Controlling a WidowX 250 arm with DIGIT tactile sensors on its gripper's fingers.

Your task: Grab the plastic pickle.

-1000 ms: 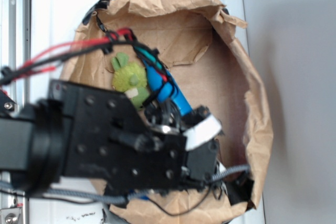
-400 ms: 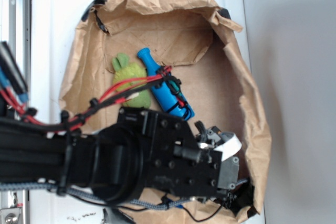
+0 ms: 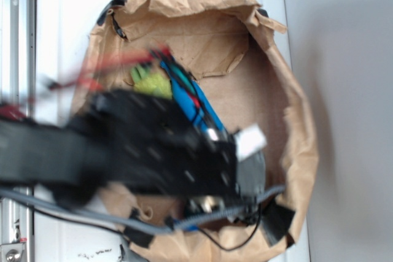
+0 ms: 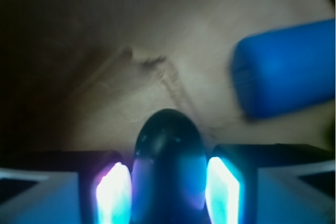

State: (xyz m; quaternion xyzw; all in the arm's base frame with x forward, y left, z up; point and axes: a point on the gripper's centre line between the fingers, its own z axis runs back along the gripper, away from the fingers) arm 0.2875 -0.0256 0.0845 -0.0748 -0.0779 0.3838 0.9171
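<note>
Gripper (image 4: pixel 168 187) closed around plastic pickle (image 4: pixel 168 153), dark rounded end protruding between glowing fingers (image 4: pixel 223 184), above paper-lined bin floor near blue bottle (image 4: pixel 286 74). Grasp stage apparently complete; next, lifting clear without slip.

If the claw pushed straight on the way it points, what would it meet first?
The pickle already sits between its fingers; beyond it, probably only brown paper. The blue bottle lies off to the right.

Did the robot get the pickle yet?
Nearly. In the wrist view the dark pickle sits between the pincer pads, which flank it closely; whether they grip it is unclear. The blue bottle lies apart. Left: a firm squeeze and lifting it out of the paper bag.
</note>
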